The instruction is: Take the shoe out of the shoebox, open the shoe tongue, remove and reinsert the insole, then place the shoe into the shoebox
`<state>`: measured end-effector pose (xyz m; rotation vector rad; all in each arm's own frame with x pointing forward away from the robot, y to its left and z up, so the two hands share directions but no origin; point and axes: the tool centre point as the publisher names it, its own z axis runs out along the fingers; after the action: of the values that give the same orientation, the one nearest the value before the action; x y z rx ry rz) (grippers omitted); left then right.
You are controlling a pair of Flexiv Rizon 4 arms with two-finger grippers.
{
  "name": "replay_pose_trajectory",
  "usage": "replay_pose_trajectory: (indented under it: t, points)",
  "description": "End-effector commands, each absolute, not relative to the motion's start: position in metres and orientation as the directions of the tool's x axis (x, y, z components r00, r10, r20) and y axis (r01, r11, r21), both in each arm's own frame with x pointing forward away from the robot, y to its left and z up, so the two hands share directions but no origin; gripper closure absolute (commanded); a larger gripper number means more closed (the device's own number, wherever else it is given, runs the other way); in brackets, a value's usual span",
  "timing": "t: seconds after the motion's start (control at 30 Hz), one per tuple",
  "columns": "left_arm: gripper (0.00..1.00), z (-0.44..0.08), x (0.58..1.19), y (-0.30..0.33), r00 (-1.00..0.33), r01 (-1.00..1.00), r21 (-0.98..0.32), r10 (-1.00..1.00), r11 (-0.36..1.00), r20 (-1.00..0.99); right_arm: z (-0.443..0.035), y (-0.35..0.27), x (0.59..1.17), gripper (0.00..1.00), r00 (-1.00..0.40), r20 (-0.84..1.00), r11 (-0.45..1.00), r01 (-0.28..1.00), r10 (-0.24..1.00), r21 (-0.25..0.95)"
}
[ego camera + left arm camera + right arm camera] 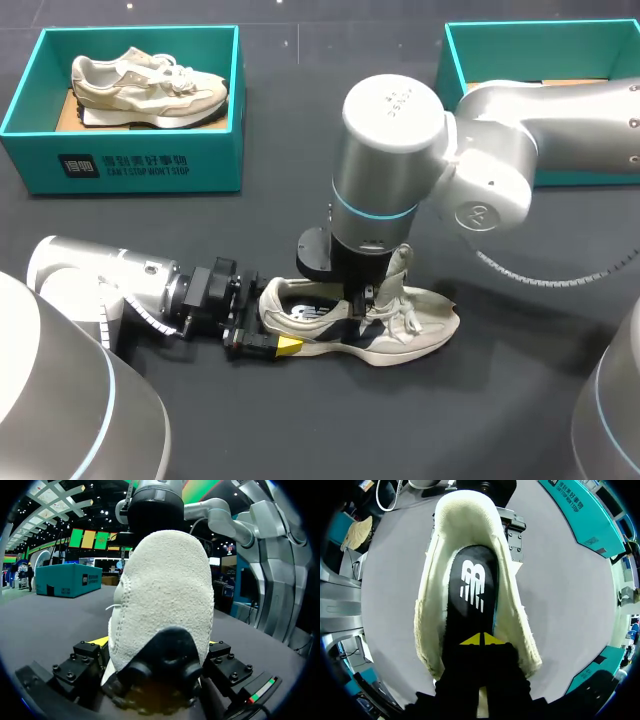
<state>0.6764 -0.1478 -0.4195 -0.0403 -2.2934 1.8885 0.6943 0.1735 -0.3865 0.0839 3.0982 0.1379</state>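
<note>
A cream sneaker [400,325] lies on the dark table in the head view, toe to the right, laces loose and mouth wide. My left gripper [268,320] comes in from the left and is shut on the sneaker's heel [165,590], one finger on each side. My right gripper [360,300] points straight down into the shoe's mouth. In the right wrist view its yellow tips [481,640] are shut together and rest on the black insole [472,590], which lies flat inside the shoe [517,615].
A teal shoebox [130,160] at the back left holds a second sneaker [150,85]. Another teal box [500,50] stands at the back right, partly behind my right arm. Bare dark table lies in front of the shoe.
</note>
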Motion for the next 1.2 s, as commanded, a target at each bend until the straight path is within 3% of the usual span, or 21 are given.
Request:
replay_pose_trajectory:
  t: [0.03,0.2,1.2]
  points:
    - [1.00,-0.422,0.677,-0.148,-0.985,-0.087,-0.976,0.129,0.197,0.114,-0.390,0.174,0.695,0.84,-0.997,-0.040,0.994,0.056,0.060,0.094]
    - [1.00,-0.422,0.677,-0.148,-0.985,-0.087,-0.976,0.129,0.197,0.114,-0.391,0.175,0.698,0.71,-0.998,-0.030,0.994,0.058,0.061,0.095]
    - [1.00,-0.422,0.677,-0.148,-0.985,-0.087,-0.976,0.129,0.197,0.114,-0.416,0.180,0.679,0.77,-0.982,0.158,0.986,0.118,0.099,0.118]
